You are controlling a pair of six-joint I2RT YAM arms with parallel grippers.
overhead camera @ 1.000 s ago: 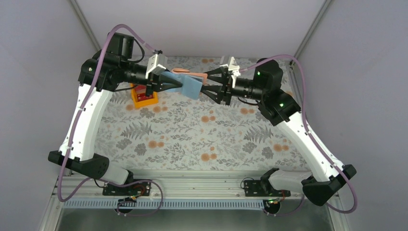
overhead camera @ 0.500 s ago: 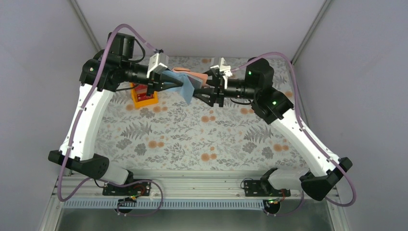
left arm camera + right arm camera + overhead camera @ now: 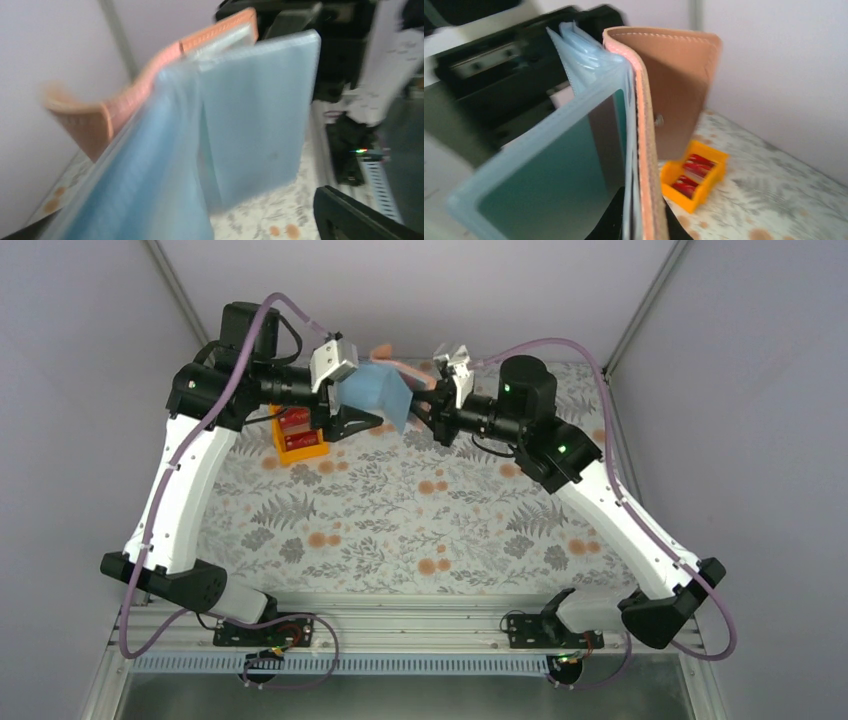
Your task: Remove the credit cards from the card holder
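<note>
The card holder (image 3: 385,390) hangs in the air at the back of the table, tan cover (image 3: 679,85) outside, pale blue sleeves (image 3: 260,115) fanned out. My right gripper (image 3: 644,225) is shut on the card holder's edge, one black finger on each side of the cover and a sleeve. A teal-green credit card (image 3: 554,185) sits inside the nearest sleeve. My left gripper (image 3: 355,400) stands open right at the blue sleeves, holding nothing; one finger (image 3: 360,215) shows low right in its wrist view. Red credit cards (image 3: 297,422) lie in the orange tray.
The orange tray (image 3: 716,167) stands on the flowered tablecloth (image 3: 420,510) at the back left, below the left wrist. Grey walls close in the back and both sides. Both arms meet over the far middle of the table.
My left gripper has opened and let go of the blue sleeve. The right gripper has moved left and shut on the card holder, which now sits higher and more upright.
</note>
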